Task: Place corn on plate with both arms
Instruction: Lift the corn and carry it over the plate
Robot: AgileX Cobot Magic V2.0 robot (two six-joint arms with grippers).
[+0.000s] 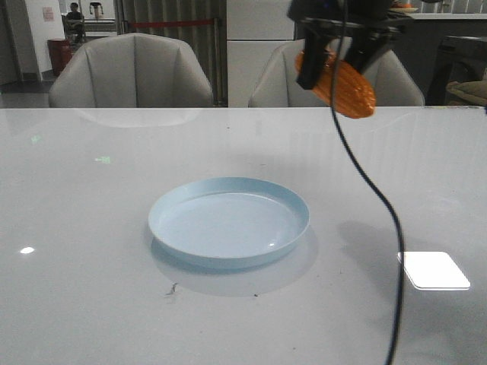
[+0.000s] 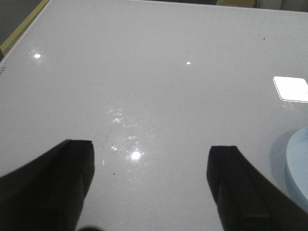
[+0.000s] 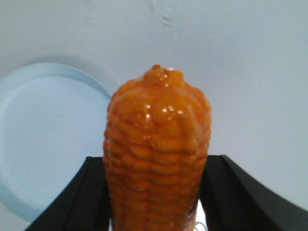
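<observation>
Right now you are on the carrying step. Your right fingers (image 3: 156, 192) squeeze the corn (image 1: 338, 84) tight, 1 on each side, and hold it high in the air. The plate (image 1: 228, 220) sits on the bench (image 1: 76, 304), low down and off to one side of those fingers, and it has nothing in it yet. Your left fingers (image 2: 151, 183) are spread wide with nothing between them. Next, you should bring the corn over the plate, go down slowly, then let go.

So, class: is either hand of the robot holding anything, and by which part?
The right hand holds the corn around its body, one tapered end pointing out. The left hand is open and holds nothing.
</observation>
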